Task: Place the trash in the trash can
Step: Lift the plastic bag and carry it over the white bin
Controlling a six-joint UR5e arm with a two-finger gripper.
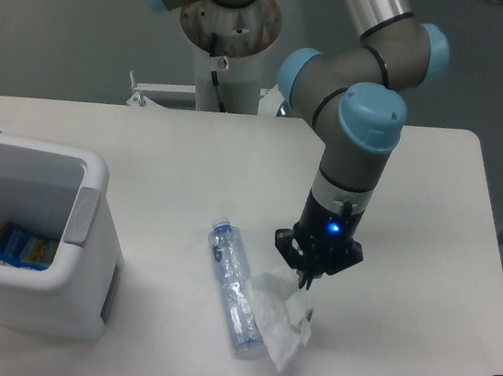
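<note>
Under gripper (306, 283), wrapper (278, 319), gripped.

Clear bluish bottle (233, 286), clear wrapper (278, 319), white bin (89, 222).
</note>
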